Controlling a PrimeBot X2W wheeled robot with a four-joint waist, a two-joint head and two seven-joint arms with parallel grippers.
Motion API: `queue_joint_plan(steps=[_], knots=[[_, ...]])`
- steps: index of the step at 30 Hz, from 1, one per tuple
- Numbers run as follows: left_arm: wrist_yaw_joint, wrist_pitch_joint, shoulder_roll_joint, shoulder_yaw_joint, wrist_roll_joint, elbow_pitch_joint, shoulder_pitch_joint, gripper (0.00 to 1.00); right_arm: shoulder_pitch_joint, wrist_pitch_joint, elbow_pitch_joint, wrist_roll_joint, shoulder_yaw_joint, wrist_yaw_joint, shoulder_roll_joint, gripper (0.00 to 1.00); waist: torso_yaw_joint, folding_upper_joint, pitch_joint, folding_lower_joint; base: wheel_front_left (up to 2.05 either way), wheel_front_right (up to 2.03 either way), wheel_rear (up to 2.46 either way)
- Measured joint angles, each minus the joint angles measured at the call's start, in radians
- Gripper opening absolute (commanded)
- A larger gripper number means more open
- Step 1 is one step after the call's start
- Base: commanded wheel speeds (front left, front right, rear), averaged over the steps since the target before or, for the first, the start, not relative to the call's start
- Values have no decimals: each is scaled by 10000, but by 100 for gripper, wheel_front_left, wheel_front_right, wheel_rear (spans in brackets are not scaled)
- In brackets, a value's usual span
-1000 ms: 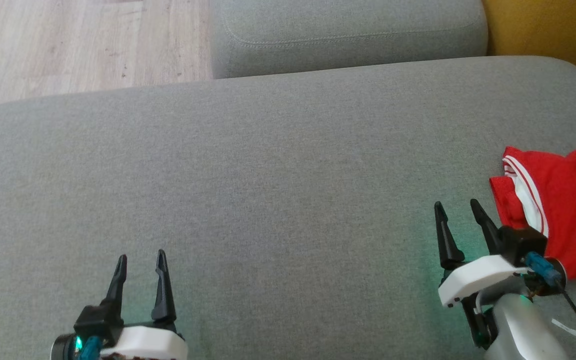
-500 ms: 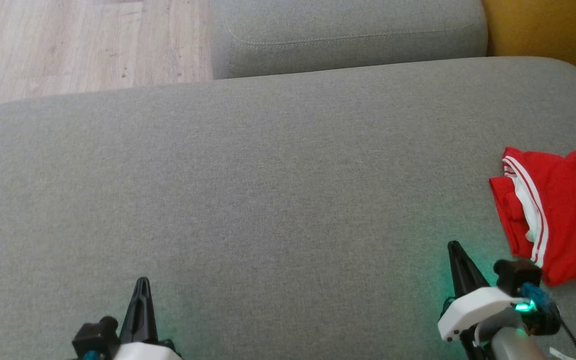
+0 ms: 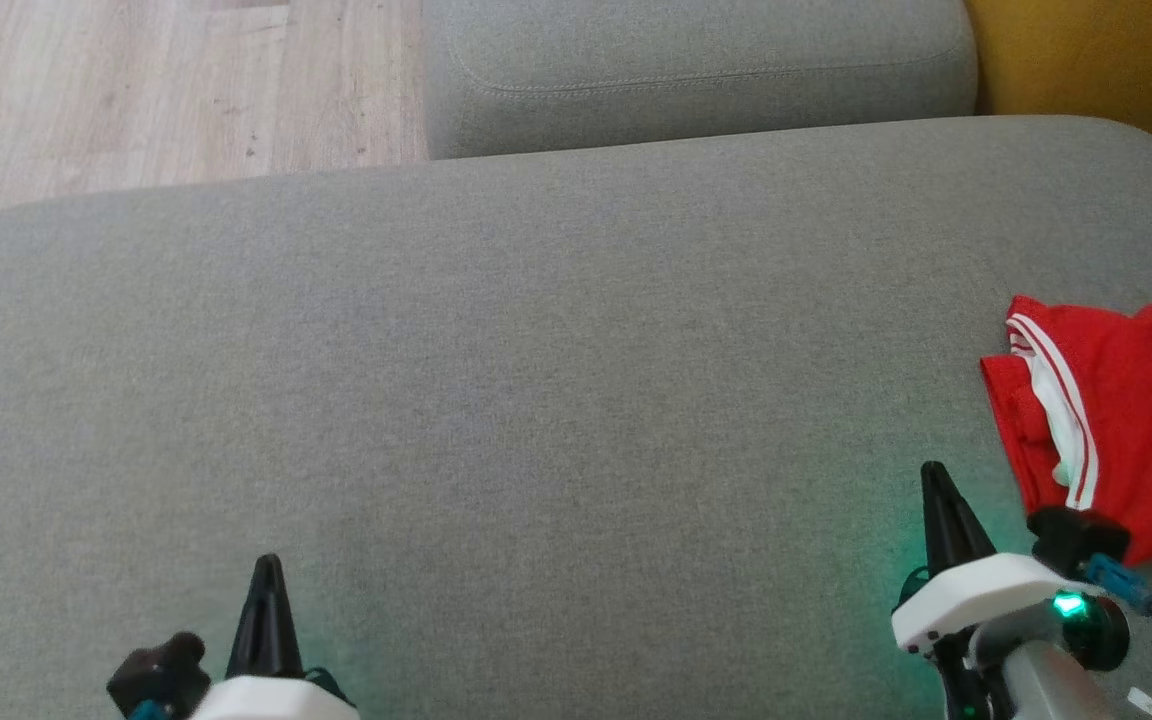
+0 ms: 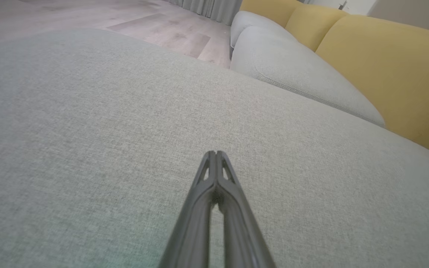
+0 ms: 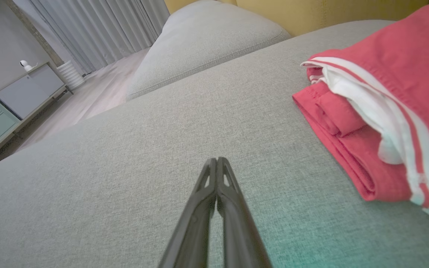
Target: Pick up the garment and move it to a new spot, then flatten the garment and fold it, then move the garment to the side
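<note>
1. Large grey woven-fabric seat cushion [image 3: 536, 350]: broad and flat, spanning the scene from left to right.
2. Red fabric garment with white stripes [image 3: 1136, 400]: lies folded in layers on the far right of the seat cushion. A white inner layer shows at its left edge, and its right part runs past the edge of the head view.
3. Left gripper [image 3: 266, 562]: near left, low over bare cushion, well apart from the garment. Jaws pressed together tip to tip, holding nothing.
4. Right gripper [image 3: 932, 470]: near right, just beside the garment's near left corner. Its dark fingers are clear of the cloth. Jaws pressed together, holding nothing.
5. Second grey fabric cushion with a stitched seam [image 3: 696, 60]: on the far side, butting against the large one.
6. Mustard-yellow upholstered backrest [image 3: 1086, 60]: far right.
7. Pale wood-plank floor [image 3: 136, 90]: far left.
8. Grey pleated curtains [image 5: 99, 29] and a low pale cabinet [image 5: 9, 100]: beyond the floor.
</note>
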Motion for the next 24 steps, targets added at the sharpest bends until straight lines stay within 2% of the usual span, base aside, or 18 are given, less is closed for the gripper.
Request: queue_joint_plan(steps=[24], knots=[[-176, 683, -2, 339, -2493, -299, -85, 0, 32, 667, -782, 2702, -359, 0, 6, 0, 54, 0, -40, 0, 0, 0, 0]])
